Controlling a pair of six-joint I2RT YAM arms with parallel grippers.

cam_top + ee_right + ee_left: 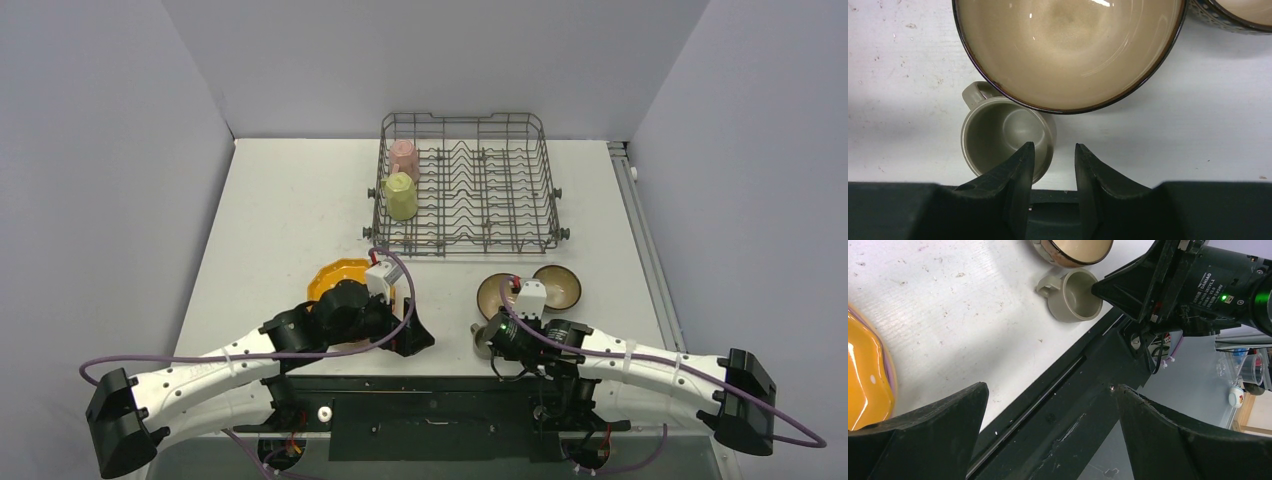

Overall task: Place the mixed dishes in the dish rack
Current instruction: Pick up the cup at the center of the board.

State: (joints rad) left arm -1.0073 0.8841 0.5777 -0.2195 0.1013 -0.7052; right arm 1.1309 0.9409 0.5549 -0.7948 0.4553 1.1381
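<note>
I had my right pincer (1054,147) low at the near edge of the table (290,220), right of the middle. Its jaws stood only narrowly apart. One finger hung over the hollow of the small grey-olive cup (998,130) and the other outside its right wall, so they straddled the rim. A strip of bare table showed between the outer finger and the cup, so I was not pinching it. The cup stood upright, its handle toward the far left. Just beyond it sat a brown bowl (1068,45), whose rim overlapped the cup in my wrist view; I could not tell whether they touched. The second brown bowl (557,287) sat just right of the first. My left pincer (1050,390) was spread wide with nothing between its fingers, hanging over the near table edge left of the cup. To its left lay the orange white-dotted scalloped plate (335,278), with the pink plate (893,385) showing only as a thin rim beneath it. The dish rack (466,117) stood at the far middle of the table. At its left end were the pink mug (404,157) and, nearer, the pale yellow mug (401,197).
</note>
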